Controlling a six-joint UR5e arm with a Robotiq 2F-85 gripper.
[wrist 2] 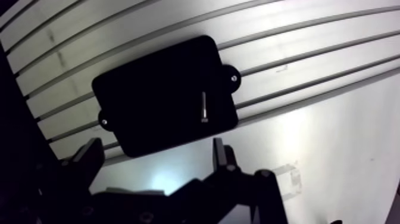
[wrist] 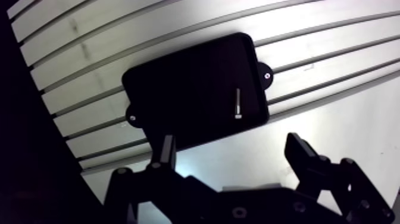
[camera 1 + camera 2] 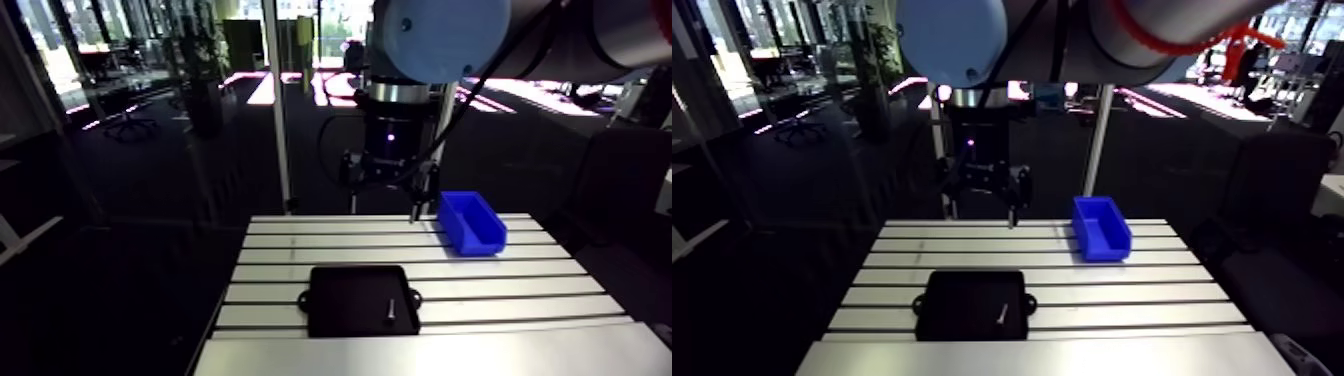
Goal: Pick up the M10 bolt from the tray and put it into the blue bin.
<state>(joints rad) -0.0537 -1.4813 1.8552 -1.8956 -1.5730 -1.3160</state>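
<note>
well, the table (image 3: pixel 520 345) is the largest thing here, a slotted aluminium top, and all the rest stands on it. the tray (image 3: pixel 335 300), black and flat, lies near the front edge in the arm view. it has two small ears at its sides, so i think it is fastened down and does not slide when the bolt is taken. the bin (image 3: pixel 470 222), blue and open on top, stands at the far side of the table, well apart from the tray. i judge this keeps the drop a separate, clear move. the gripper (image 2: pixel 231 146) hangs high above the far part of the table, beside the bin in the arm view. in the wrist view it looks down at the tray from one side, not from straight over it. its two fingers (image 2: pixel 166 154) are spread wide with nothing between them, which suits an approach. the bolt (image 2: pixel 238 104) lies flat in the tray, close to one short edge, ahead of the gripper. it is not yet grasped, so the task is at its start. the next move, as i judge, is to come over the bolt, set the fingers across its shank, and descend.
</note>
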